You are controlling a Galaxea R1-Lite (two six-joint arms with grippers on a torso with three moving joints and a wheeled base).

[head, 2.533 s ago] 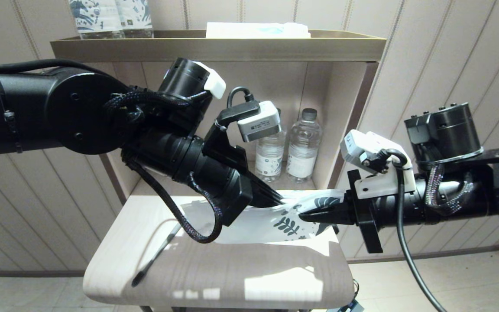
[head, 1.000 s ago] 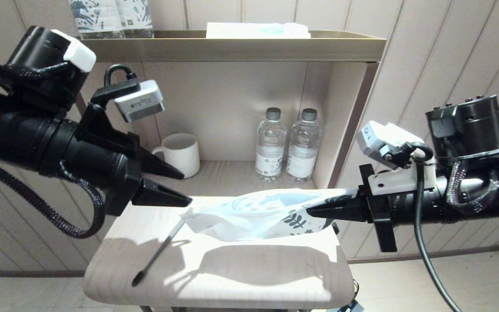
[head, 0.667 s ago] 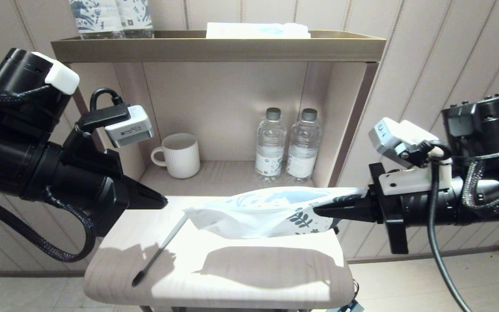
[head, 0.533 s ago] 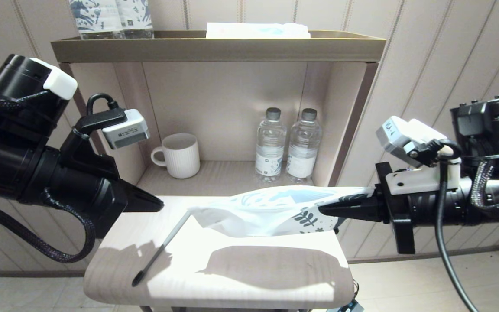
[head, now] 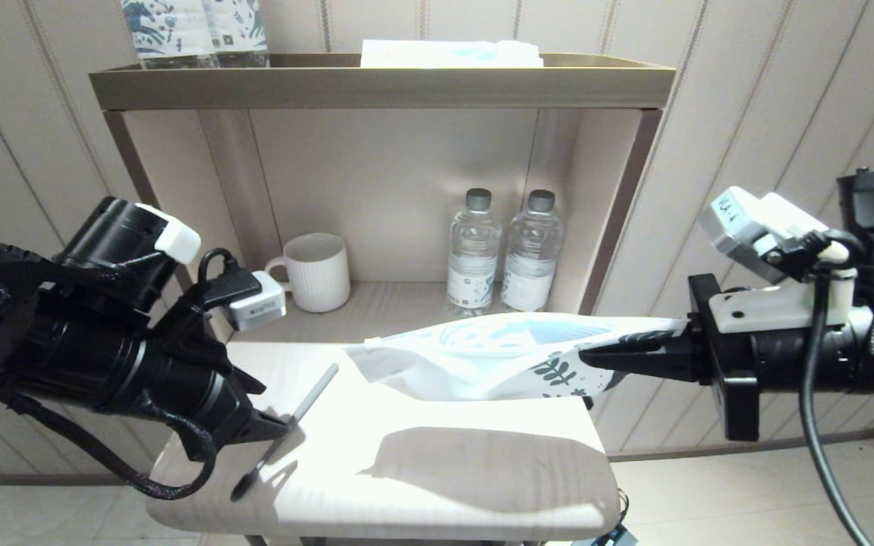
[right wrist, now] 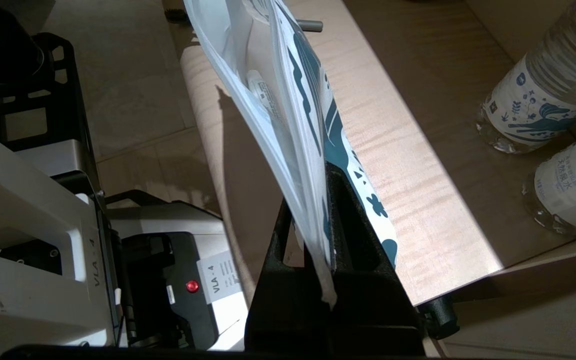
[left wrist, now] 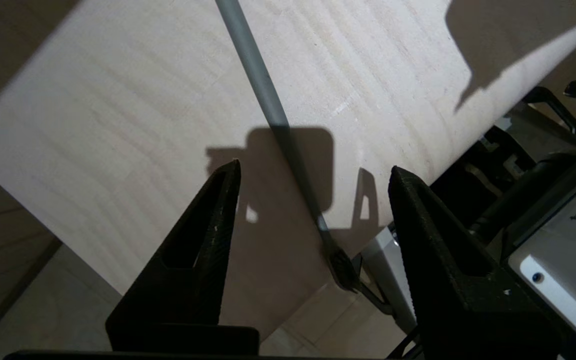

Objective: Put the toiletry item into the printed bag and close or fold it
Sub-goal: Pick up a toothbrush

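Note:
The printed bag (head: 482, 364) hangs level above the table, its leaf-print end pinched in my right gripper (head: 596, 356), which is shut on it; its white end points left. In the right wrist view the bag (right wrist: 278, 100) runs out from between the closed right gripper (right wrist: 313, 200), and a small labelled item shows through its wall. A grey toothbrush (head: 285, 432) with a dark head lies on the table's front left. My left gripper (head: 271, 415) is low over it and open. In the left wrist view the toothbrush (left wrist: 268, 100) lies between the spread fingers of the left gripper (left wrist: 313, 170), untouched.
The pale wooden table (head: 444, 485) stands before a shelf unit holding a white mug (head: 318, 271) and two water bottles (head: 501, 254). On the top shelf are blue-printed bottles (head: 194, 30) and a flat packet (head: 452, 51).
My left gripper pulled out of the bag, swung left and dropped down over the toothbrush. My right gripper, shut on the bag, lifted it and drew it to the right.

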